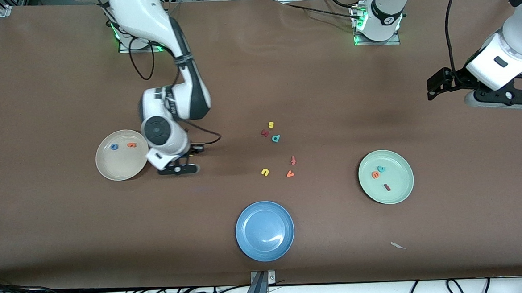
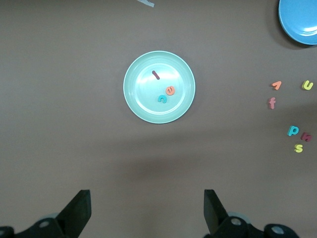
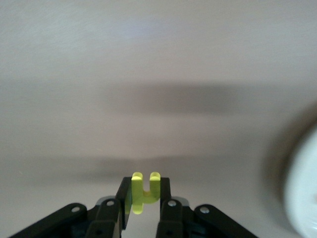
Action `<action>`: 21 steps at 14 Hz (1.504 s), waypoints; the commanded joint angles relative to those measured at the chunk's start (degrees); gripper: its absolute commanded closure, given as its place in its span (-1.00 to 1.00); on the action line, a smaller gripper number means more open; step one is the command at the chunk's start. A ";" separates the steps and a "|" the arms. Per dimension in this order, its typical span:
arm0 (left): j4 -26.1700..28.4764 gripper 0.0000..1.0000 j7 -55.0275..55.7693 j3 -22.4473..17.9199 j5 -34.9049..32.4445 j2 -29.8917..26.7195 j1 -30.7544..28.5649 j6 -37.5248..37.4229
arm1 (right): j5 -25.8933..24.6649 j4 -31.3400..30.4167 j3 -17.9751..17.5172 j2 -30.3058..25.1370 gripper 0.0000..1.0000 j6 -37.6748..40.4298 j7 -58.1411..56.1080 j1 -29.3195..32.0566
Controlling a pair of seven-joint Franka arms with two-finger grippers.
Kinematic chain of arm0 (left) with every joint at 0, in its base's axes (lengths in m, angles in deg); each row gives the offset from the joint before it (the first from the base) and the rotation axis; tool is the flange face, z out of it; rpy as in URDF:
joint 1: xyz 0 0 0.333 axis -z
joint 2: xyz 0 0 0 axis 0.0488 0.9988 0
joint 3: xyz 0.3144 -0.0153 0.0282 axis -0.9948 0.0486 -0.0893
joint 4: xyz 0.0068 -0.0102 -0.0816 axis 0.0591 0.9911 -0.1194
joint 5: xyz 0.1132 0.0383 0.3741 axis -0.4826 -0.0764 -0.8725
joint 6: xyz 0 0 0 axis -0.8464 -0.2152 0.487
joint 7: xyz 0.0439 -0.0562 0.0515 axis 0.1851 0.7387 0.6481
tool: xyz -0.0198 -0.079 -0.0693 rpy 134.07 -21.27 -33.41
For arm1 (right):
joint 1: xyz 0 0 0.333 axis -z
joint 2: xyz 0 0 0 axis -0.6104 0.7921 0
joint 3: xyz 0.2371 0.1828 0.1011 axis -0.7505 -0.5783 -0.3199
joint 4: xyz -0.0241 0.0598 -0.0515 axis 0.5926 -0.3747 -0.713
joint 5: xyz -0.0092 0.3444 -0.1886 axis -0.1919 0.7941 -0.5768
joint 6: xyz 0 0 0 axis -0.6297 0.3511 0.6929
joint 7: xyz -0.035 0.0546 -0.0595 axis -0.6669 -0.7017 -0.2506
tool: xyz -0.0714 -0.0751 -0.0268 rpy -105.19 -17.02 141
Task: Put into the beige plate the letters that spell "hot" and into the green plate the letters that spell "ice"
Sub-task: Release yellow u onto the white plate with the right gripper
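Observation:
My right gripper (image 3: 144,186) is shut on the yellow h (image 3: 143,194), pinching it between both fingers. In the front view this gripper (image 1: 178,169) hangs low over the table right beside the beige plate (image 1: 119,166). That plate holds the blue o (image 1: 114,147) and the orange t (image 1: 131,145). The green plate (image 1: 400,177) holds the teal c (image 1: 381,169), the orange e (image 1: 375,174) and the dark red i (image 1: 387,187). My left gripper (image 2: 147,198) is open and empty, waiting high at the left arm's end of the table (image 1: 504,99).
Loose letters lie mid-table: a yellow s (image 1: 271,125), a dark red curved letter (image 1: 264,133), a teal stemmed letter (image 1: 276,138), a reddish f (image 1: 293,160), a yellow u (image 1: 265,172), an orange v (image 1: 290,174). A blue plate (image 1: 265,230) sits nearer the front camera.

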 commanded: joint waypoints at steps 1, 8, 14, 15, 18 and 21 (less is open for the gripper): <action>2.36 -1.00 -1.62 -0.12 1.48 -1.87 -0.29 1.30 | 0.54 0.50 7.68 -1.31 0.82 7.33 -9.06 0.26; 2.27 -1.00 -1.62 -4.52 1.22 -1.79 3.66 1.39 | 0.81 -4.06 7.37 1.68 0.82 4.74 -30.80 14.48; 1.22 -1.00 -1.53 -4.34 1.22 -0.91 3.31 0.69 | 2.74 -4.24 2.43 1.50 -0.51 2.52 -30.46 18.45; 1.22 -1.00 -1.19 -4.34 1.22 -0.91 3.31 0.69 | 2.74 -3.90 2.52 1.33 -0.96 2.87 -30.28 18.45; 0.34 -1.00 -1.18 -4.17 1.22 -0.64 3.40 0.95 | 2.74 -0.04 5.67 -0.78 -0.98 6.19 -30.02 18.19; 0.34 -1.00 -1.62 -4.25 1.22 -0.64 3.31 0.42 | 2.74 8.21 10.41 -1.13 -0.98 16.46 -26.69 17.84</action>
